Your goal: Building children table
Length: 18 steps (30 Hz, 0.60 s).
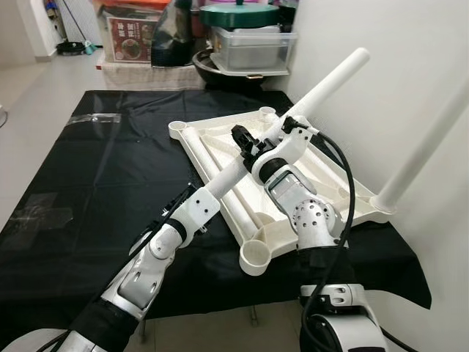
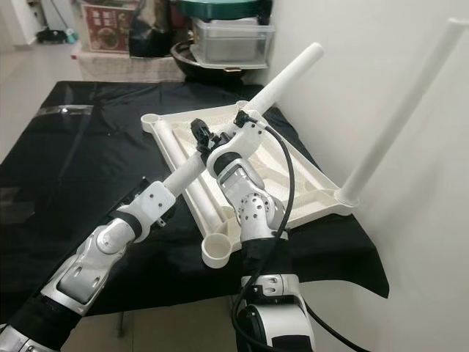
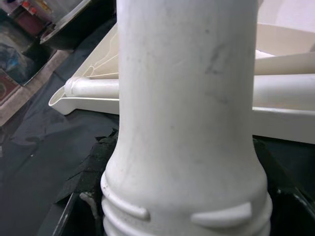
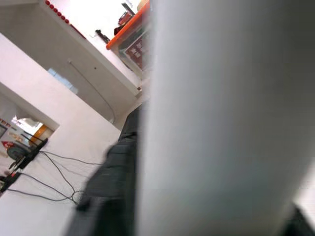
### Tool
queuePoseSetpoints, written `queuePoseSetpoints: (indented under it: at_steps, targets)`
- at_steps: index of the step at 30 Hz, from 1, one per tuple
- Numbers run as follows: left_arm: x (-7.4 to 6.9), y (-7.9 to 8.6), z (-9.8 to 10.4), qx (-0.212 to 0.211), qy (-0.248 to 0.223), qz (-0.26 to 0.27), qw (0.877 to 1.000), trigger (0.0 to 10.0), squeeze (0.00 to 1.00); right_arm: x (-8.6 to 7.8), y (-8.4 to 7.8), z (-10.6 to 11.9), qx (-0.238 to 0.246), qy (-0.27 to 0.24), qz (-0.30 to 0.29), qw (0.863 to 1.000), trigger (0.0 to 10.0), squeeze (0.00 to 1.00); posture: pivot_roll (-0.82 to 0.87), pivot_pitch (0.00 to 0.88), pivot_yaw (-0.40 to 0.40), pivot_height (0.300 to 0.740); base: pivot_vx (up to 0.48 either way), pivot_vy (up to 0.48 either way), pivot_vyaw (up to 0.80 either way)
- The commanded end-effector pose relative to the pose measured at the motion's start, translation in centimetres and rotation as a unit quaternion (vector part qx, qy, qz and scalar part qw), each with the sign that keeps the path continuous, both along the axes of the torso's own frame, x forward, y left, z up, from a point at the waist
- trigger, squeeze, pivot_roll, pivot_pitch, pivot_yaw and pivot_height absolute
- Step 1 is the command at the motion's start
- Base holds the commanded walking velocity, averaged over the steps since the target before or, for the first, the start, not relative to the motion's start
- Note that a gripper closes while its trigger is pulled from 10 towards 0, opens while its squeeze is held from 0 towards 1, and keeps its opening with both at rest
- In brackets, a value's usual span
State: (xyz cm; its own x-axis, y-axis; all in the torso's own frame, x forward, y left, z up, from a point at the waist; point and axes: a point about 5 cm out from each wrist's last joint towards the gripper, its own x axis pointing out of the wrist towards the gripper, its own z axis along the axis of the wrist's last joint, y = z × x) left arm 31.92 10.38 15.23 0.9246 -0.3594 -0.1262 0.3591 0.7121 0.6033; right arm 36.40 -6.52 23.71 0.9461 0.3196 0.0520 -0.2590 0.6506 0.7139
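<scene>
1. An upturned white tabletop lies on a worktop draped in black cloth, 1 leg already standing in its near right corner.
2. Both grippers hold a second white leg slanted above the tabletop.
3. The left gripper has its fingers closed on the leg's threaded lower end.
4. The right gripper clamps it mid-length.
5. Storage boxes sit behind.

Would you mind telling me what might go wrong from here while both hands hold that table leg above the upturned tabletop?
1. The raised leg is long and angled; its free end points toward the wall and could strike it or the installed leg at the near right corner.
2. The left hand holds the threaded end and the right hand grips mid-leg, so uneven motion could twist it loose.
3. The tabletop lies unclamped on black sheeting and may slide during threading.
</scene>
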Motion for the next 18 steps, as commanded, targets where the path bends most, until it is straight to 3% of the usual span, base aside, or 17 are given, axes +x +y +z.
queuePoseSetpoints:
  at_steps: [1, 5, 14, 15, 18]
  targets:
    - [-0.1, -1.1, 0.0, 0.011, -0.002, -0.03, 0.999, 10.0, 0.0, -2.4, 7.3, 1.3, 0.098, 0.007, 0.095, 0.991, 0.0, 0.0, 0.11, 0.0, -0.065, 0.74, 0.0, 0.0, 0.0]
    - [0.2, -1.1, -0.2, 0.014, -0.002, -0.031, 0.999, 10.0, 0.0, -3.1, 8.1, 1.6, 0.127, 0.012, 0.127, 0.984, 0.0, 0.0, 0.11, 0.0, -0.062, 0.74, 0.0, 0.0, 0.0]
    - [0.3, -0.2, -0.6, 0.023, -0.005, -0.023, 0.999, 10.0, 0.0, -3.6, 8.4, 1.5, 0.131, 0.018, 0.151, 0.98, 0.0, 0.0, 0.11, 0.0, -0.061, 0.74, 0.0, 0.0, 0.0]
    - [0.3, 0.3, -0.5, 0.022, -0.012, -0.014, 1.0, 10.0, 0.96, -3.7, 8.3, 1.4, 0.13, 0.018, 0.152, 0.98, 0.0, 0.0, 0.11, 0.0, -0.061, 0.74, 0.0, 0.0, 0.0]
    - [0.2, 1.4, -0.2, 0.005, -0.017, -0.005, 1.0, 10.0, 1.0, -3.4, 7.6, 1.4, 0.124, 0.008, 0.145, 0.982, 0.0, 0.0, 0.11, 0.0, -0.063, 0.74, 0.0, 0.0, 0.0]
